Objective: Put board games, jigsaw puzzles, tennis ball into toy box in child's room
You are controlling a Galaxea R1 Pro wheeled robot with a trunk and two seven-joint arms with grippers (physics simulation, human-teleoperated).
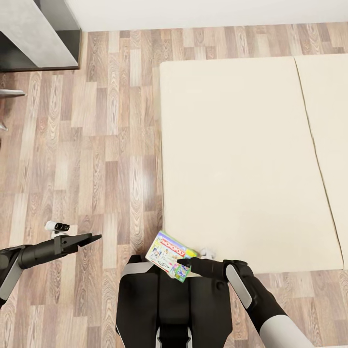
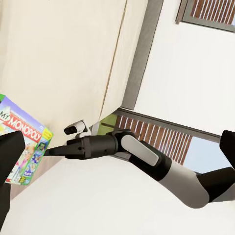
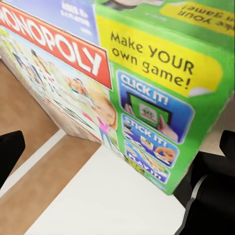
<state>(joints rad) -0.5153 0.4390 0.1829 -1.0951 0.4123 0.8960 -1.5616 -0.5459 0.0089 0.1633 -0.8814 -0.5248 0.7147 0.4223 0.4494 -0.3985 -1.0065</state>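
A colourful Monopoly board game point(image 1: 166, 253) shows over my trunk, just off the near corner of the bed point(image 1: 241, 159). My right gripper point(image 1: 184, 265) is open by the box's green edge. From the left wrist view, the game point(image 2: 22, 142) shows with the right gripper point(image 2: 53, 151) open at its side. The box's printed face point(image 3: 122, 83) looms close in the right wrist view. My left gripper point(image 1: 95, 237) is open and holds nothing, out over the wooden floor to the left of the game. The toy box, puzzles and tennis ball are out of view.
The cream mattress of the bed spans the right half of the head view. A grey cabinet point(image 1: 38, 34) stands at the far left by the white wall. Wooden floor point(image 1: 96, 145) lies between them. My dark trunk point(image 1: 169, 304) is directly below.
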